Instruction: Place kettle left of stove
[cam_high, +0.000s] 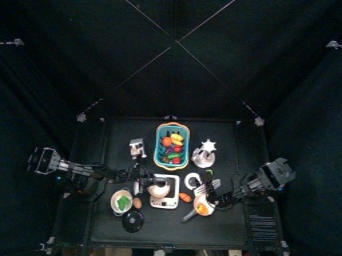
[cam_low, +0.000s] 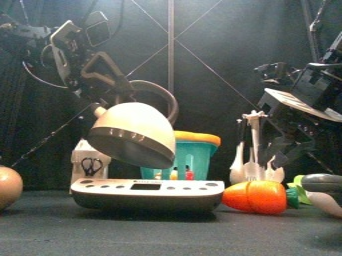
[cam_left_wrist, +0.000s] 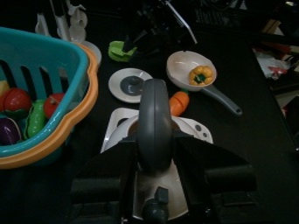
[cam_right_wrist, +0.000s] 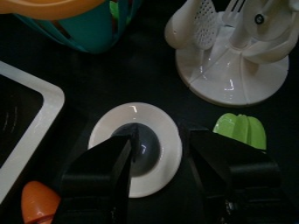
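Note:
My left gripper (cam_left_wrist: 156, 157) is shut on the dark arched handle of the kettle (cam_low: 134, 132). It holds the kettle tilted just above the stove (cam_low: 147, 194), a flat white slab at the table's front middle. From above, the kettle (cam_high: 163, 184) hangs over the stove (cam_high: 166, 199). In the left wrist view the handle (cam_left_wrist: 155, 105) runs up between the jaws and hides most of the kettle body. My right gripper (cam_right_wrist: 170, 171) is open and empty over a small white plate with a dark middle (cam_right_wrist: 138, 149), to the right of the stove.
A teal fruit basket (cam_high: 173, 145) stands behind the stove, with a star-outlined piece (cam_high: 205, 152) to its right. A white utensil rack (cam_low: 251, 150) and a carrot (cam_low: 261, 197) are at the right. A white pot with a green vegetable in it and a black lid (cam_high: 134, 222) lie left of the stove.

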